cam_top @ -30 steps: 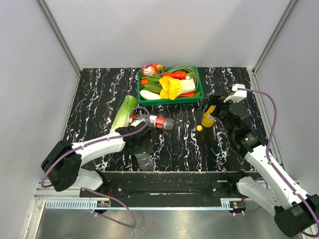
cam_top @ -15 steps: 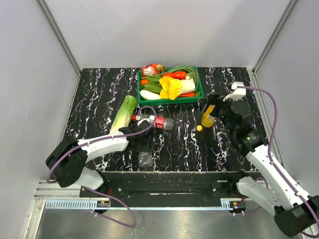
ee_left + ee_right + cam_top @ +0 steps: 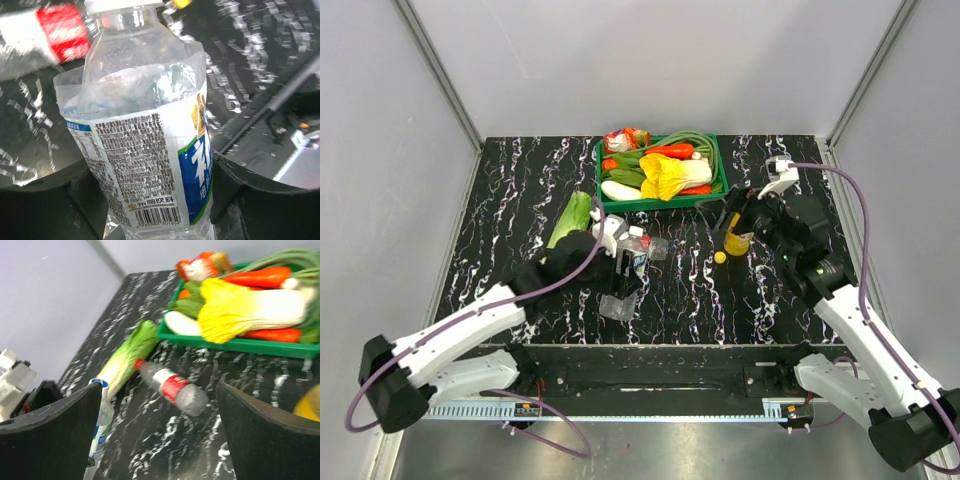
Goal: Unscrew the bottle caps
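My left gripper [image 3: 620, 272] [image 3: 155, 200] is shut on a clear bottle [image 3: 145, 150] with a white and blue label, one finger on each side of its lower body. The bottle's white cap [image 3: 122, 5] is on its neck. Behind it a red-labelled bottle [image 3: 655, 247] [image 3: 172, 387] lies on its side with its red cap [image 3: 138, 363] on. A loose yellow cap [image 3: 720, 257] rests on the table beside an upright yellow bottle [image 3: 737, 240]. My right gripper [image 3: 745, 213] [image 3: 160, 440] hangs open just behind that yellow bottle, with nothing between its fingers.
A green tray [image 3: 720, 190] [image 3: 235, 345] full of vegetables stands at the back centre. A lettuce [image 3: 570, 215] [image 3: 130, 355] lies left of the bottles. Grey walls close in the table on three sides.
The left gripper has shut on the clear bottle near the front edge and raised it, its arm stretching out further. The right gripper has shifted slightly back and left.
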`<action>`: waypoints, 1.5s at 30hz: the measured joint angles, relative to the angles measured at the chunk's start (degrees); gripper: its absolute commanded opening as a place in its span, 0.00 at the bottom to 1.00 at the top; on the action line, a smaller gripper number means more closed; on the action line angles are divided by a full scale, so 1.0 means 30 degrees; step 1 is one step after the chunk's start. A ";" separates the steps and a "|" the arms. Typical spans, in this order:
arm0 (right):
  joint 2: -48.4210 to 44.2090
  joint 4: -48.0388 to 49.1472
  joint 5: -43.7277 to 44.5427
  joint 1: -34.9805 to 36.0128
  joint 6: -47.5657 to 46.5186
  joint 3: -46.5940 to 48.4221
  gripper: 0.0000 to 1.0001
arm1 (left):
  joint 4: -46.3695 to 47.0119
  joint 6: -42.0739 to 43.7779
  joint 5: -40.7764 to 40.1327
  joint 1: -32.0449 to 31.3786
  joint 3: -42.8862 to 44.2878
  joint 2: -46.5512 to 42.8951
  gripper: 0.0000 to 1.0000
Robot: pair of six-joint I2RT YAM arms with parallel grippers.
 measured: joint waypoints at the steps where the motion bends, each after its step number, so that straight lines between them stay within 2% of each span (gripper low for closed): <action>1: 0.0102 0.0146 -0.0590 -0.0007 0.0189 0.0036 1.00 | 0.0248 0.0277 0.0437 -0.0036 0.0044 -0.0423 0.60; 5: 0.0823 0.1617 -0.3963 -0.0007 0.1559 0.0044 1.00 | 0.1443 0.1326 0.2871 -0.0175 0.0437 -0.1851 0.58; 11: 0.2113 0.5071 -0.8233 -0.0007 0.4408 -0.0066 0.96 | 0.2630 0.2149 0.5093 -0.0503 0.1355 -0.2033 0.56; 19: 0.3606 0.9653 -1.2050 -0.0007 0.7599 -0.0678 0.76 | 0.3002 0.2725 0.5982 -0.1071 0.2098 -0.1282 0.55; 29: 0.4590 1.1876 -1.4914 0.0444 0.8706 -0.0750 0.65 | 0.3104 0.2856 0.6011 -0.1326 0.2280 -0.0998 0.55; 32: 0.4612 1.2189 -1.5431 0.0656 0.8765 -0.0780 0.54 | 0.3293 0.2849 0.6018 -0.1326 0.2280 -0.0998 0.55; 34: 0.4648 1.2335 -1.5642 0.0736 0.8808 -0.0787 0.37 | 0.3402 0.2849 0.6018 -0.1348 0.2280 -0.0991 0.55; 35: 0.4685 1.2524 -1.5679 0.0765 0.8779 -0.0809 0.25 | 0.3424 0.2863 0.6054 -0.1377 0.2288 -0.0984 0.56; 36: 0.4750 1.2648 -1.5744 0.0758 0.8794 -0.0823 0.04 | 0.3446 0.2863 0.6135 -0.1413 0.2331 -0.0976 0.56; 37: 0.4867 1.2910 -1.5861 0.0736 0.8910 -0.0823 0.00 | 0.3402 0.2798 0.6120 -0.1479 0.2404 -0.0976 0.57; 40: 0.5166 1.3610 -1.6036 0.0729 0.8961 -0.0831 0.00 | 0.3381 0.2652 0.6127 -0.1486 0.2455 -0.0984 0.62; 43: 0.5217 1.3726 -1.6065 0.0729 0.9020 -0.0831 0.00 | 0.3322 0.2681 0.6091 -0.1486 0.2455 -0.0991 0.73; 45: 0.5217 1.3726 -1.6065 0.0729 0.9005 -0.0831 0.00 | 0.3271 0.2732 0.5967 -0.1486 0.2455 -0.1086 0.73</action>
